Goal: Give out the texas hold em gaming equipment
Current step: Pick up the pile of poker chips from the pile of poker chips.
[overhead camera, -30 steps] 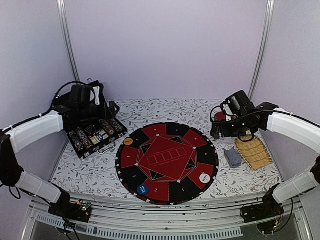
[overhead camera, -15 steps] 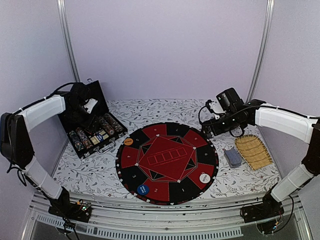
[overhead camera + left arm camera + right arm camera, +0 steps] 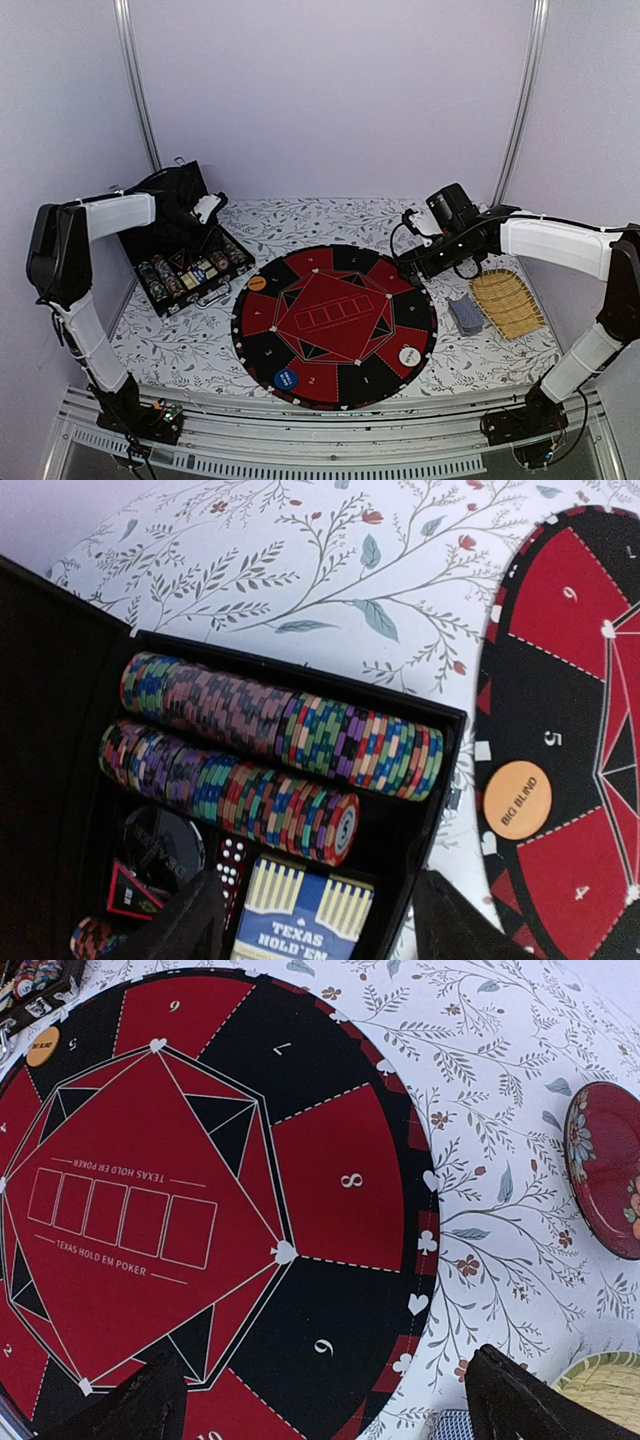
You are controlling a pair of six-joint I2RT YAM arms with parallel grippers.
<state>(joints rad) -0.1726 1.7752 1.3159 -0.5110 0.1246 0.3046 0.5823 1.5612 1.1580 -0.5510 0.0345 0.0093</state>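
The left gripper (image 3: 320, 935) had its fingers apart and they held nothing. It hung over the blue card box (image 3: 300, 925), beside two rows of poker chips (image 3: 270, 730) in the black case (image 3: 60, 730) at the far left. Whether a fingertip touched the box, I could not tell. The right gripper (image 3: 335, 1410) was also spread wide and empty, above the right part of the round game mat (image 3: 200, 1190).

A skewed pinch on a chip row could tip chips out, or a finger could catch on the case wall.

The orange disc (image 3: 516, 800), white disc (image 3: 409, 354) and blue disc (image 3: 285, 379) lay on the mat. The cards (image 3: 465, 314) lay to its right on the flowered tablecloth (image 3: 330, 215). Pale lilac walls enclosed the table.
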